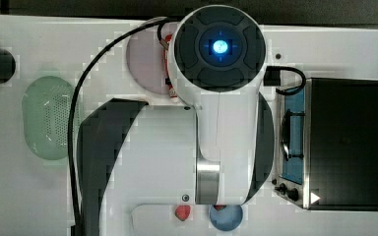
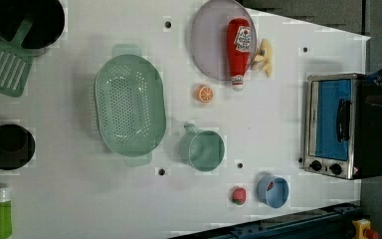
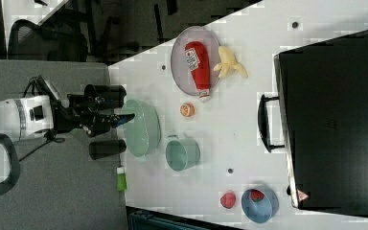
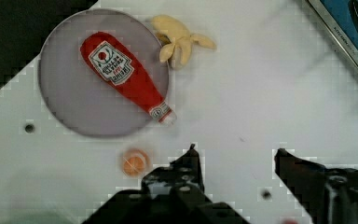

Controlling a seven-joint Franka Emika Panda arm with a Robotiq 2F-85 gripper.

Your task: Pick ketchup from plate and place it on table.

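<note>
Ketchup (image 4: 127,77) is lying slantwise on the plate (image 4: 65,100), cap overhanging the rim towards my gripper (image 4: 235,156), whose fingers are hovering spread and empty.

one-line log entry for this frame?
phase: pre-grasp | gripper: open, empty, above table | ketchup: lying on plate, cap past rim
</note>
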